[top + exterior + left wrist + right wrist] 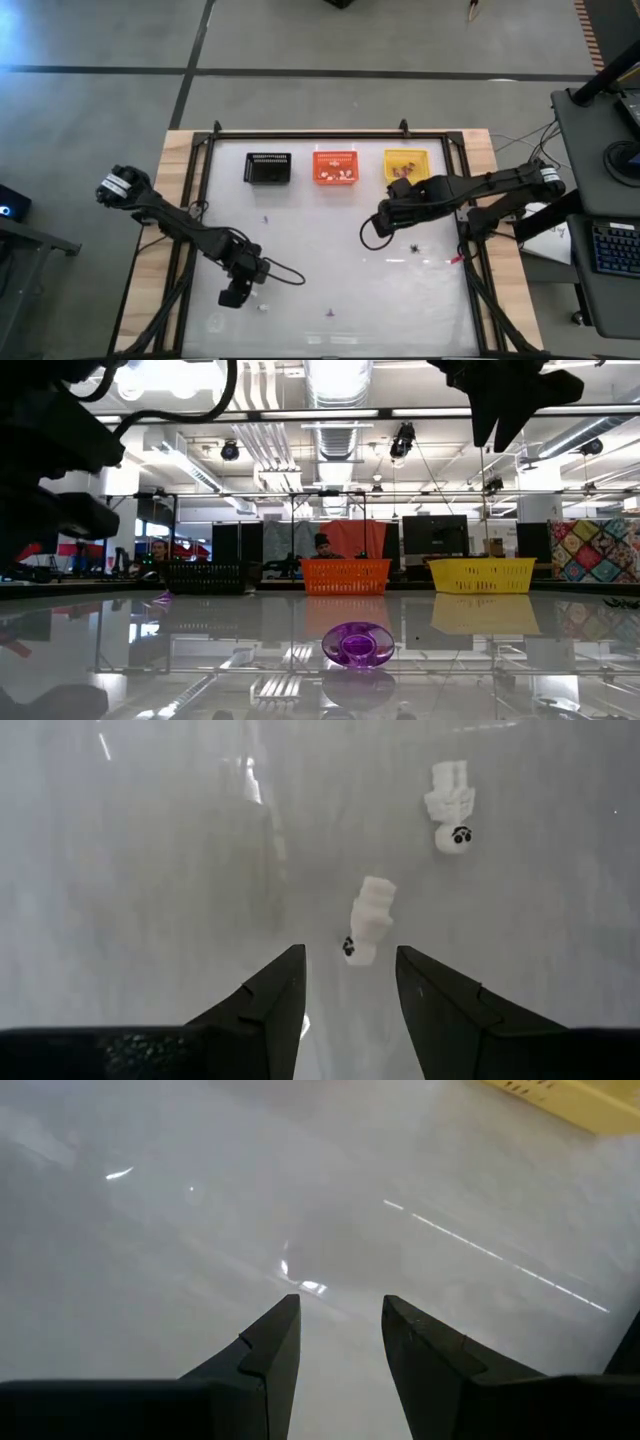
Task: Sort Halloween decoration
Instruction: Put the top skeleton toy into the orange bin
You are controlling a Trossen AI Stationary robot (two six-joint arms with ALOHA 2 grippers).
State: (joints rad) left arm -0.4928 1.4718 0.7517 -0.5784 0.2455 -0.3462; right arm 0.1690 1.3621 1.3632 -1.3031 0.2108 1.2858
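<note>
My left gripper is open and hovers low over the table's near-left part. A small white skeleton-like trinket lies just beyond its fingertips, in line with the gap and apart from both fingers. A second white trinket lies farther off. My right gripper is open over bare table near the yellow basket. A black spider lies on the table just near-side of it. A purple ring lies near the table's near edge. Another small purple piece lies below the black basket.
Three baskets stand in a row along the far side: black, orange holding small pieces, and yellow holding brownish pieces. A red bit lies by the right rail. People sit in the room beyond the table.
</note>
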